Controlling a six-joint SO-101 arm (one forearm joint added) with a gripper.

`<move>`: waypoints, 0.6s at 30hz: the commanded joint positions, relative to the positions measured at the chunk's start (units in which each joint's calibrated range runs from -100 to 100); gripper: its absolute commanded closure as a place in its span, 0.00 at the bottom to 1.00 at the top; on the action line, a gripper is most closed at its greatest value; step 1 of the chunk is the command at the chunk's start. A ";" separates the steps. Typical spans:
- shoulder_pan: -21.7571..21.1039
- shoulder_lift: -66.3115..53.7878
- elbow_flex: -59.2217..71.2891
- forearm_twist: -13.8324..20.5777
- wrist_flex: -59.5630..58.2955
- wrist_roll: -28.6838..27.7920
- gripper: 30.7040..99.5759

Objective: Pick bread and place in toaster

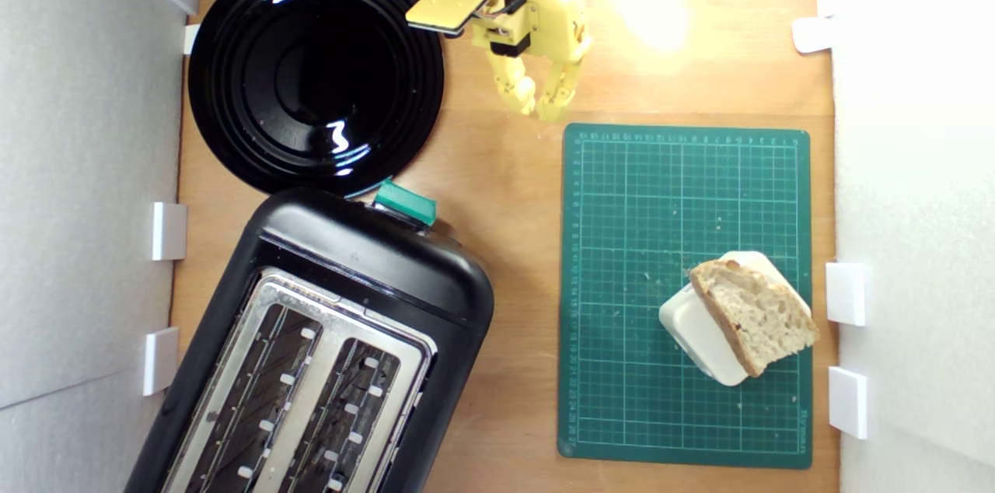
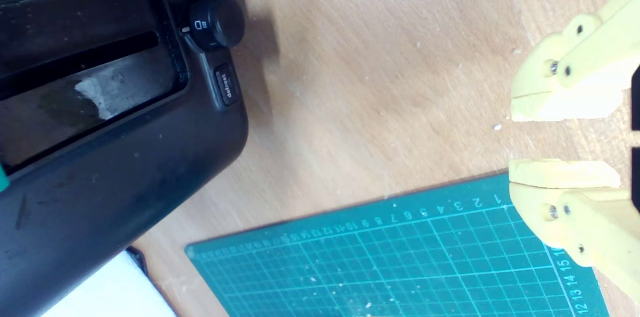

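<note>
Toaster: nearest the camera; toward the exterior view's left of the gripper, slots showing nothing inside.
Plate: just beside the gripper, on the exterior view's left.
Gripper: holds nothing, jaws a narrow gap apart, over bare wood just off the mat's edge.
Bread: well apart from the gripper, diagonally across the mat toward the exterior view's right, propped on a white block.
Long axis: runs diagonally across the mat.
Judgement: reach across first; jaws likely need widening.
</note>
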 commanded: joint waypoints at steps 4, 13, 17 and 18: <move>1.07 -3.62 0.03 14.45 0.57 -3.98 0.58; 1.23 -3.62 0.03 14.45 0.57 -3.67 0.58; 0.66 -3.62 0.03 14.63 0.57 -3.67 0.58; 0.66 -3.62 0.03 14.63 0.57 -3.67 0.58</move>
